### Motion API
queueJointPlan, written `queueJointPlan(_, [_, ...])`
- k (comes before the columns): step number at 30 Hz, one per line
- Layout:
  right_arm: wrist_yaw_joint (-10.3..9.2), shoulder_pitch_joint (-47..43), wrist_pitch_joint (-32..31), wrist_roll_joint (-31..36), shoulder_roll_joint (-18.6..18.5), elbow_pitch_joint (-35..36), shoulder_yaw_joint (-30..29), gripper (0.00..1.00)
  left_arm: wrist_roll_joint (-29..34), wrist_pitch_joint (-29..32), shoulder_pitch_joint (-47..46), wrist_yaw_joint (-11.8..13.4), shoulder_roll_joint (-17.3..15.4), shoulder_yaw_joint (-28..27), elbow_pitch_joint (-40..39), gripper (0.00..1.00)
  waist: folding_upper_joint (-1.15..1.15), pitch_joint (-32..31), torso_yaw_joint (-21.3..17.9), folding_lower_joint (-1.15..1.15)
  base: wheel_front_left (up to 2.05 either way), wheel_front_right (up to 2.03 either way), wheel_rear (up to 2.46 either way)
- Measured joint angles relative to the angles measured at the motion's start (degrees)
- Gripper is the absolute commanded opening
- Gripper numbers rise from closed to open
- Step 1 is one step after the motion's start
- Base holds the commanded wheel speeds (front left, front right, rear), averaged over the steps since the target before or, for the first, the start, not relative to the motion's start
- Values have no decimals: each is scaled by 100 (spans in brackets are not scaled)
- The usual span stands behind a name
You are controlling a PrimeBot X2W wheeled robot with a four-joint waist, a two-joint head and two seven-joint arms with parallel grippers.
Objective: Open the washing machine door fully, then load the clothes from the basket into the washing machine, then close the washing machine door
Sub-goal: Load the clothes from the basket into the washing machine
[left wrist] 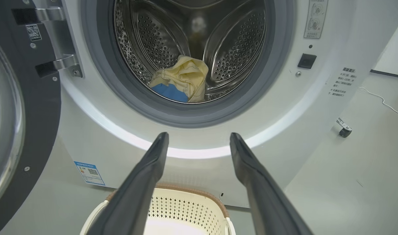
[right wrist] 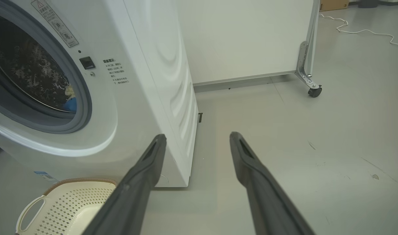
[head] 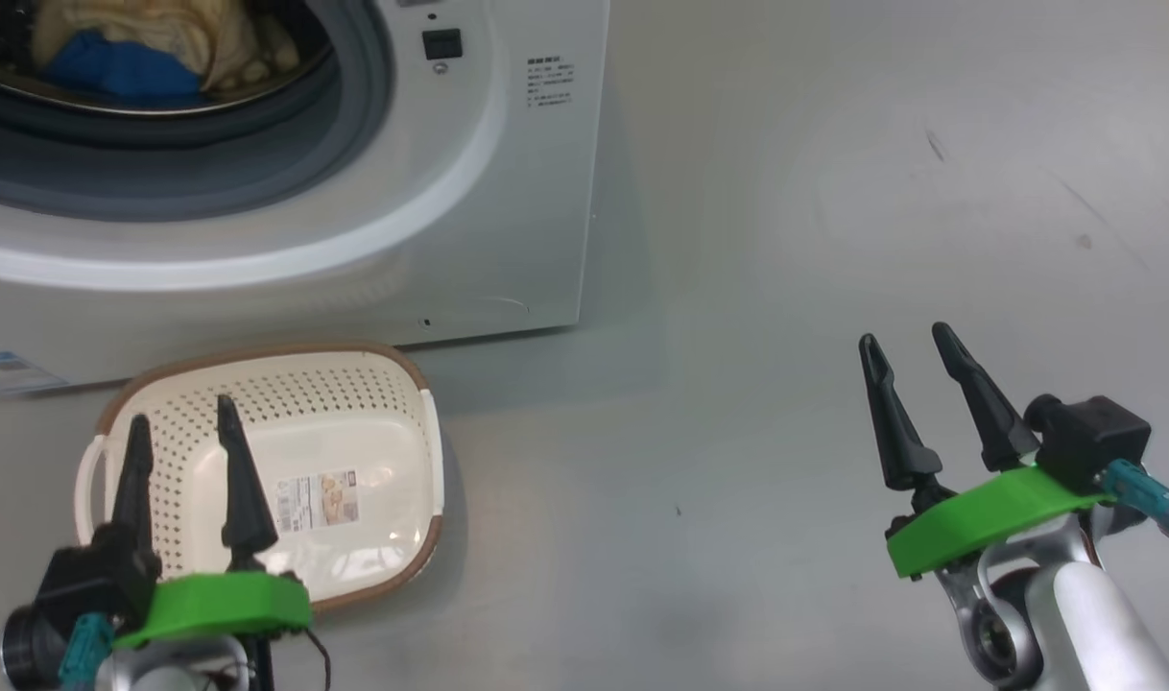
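Lying in the washing machine [left wrist: 284, 107]: clothes [left wrist: 182, 81]

We see a pale grey floor [head: 786, 432], smooth and slightly shiny. In the head view it carries some small dark marks [head: 934, 144], one thin and slanted, and a little dark speck [head: 679, 512] lower down. In the right wrist view a white panel [right wrist: 244, 39] stands upright just above the floor. At its lower right corner a metal bracket [right wrist: 303, 62] holds a small black caster wheel [right wrist: 314, 91], which touches the floor. Behind the panel a thin white cable [right wrist: 359, 31] lies in loose curves, and at the top edge we see a part of a brown cardboard box [right wrist: 333, 4].
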State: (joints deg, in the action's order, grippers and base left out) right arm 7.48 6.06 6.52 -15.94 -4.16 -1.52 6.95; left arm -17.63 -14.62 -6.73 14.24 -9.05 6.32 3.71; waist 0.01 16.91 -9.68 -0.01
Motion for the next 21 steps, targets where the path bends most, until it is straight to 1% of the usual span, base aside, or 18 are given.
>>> queueJointPlan(5, [0, -233, -127, 43, -7, 88, -125, 100, 98, 0, 482, -5, 92, 92, -9, 100, 0, -352, 217, 0, 0, 0, 0])
queueJointPlan(11, [0, -458, -290, 134, -7, 191, -247, 100, 100, 0, 793, -8, 238, 213, -22, 100, 0, -721, 491, 0, 0, 0, 0])
queueJointPlan(16, [0, -676, -372, 208, -3, 265, -272, 100, 120, 0, 947, -8, 252, 318, -57, 100, 0, -1019, 669, 0, 0, 0, 0])
queueJointPlan(21, [0, -818, -461, 241, 13, 372, -275, 100, 149, 1, 1129, -8, 250, 369, -60, 100, 0, -1241, 748, 0, 0, 0, 0])
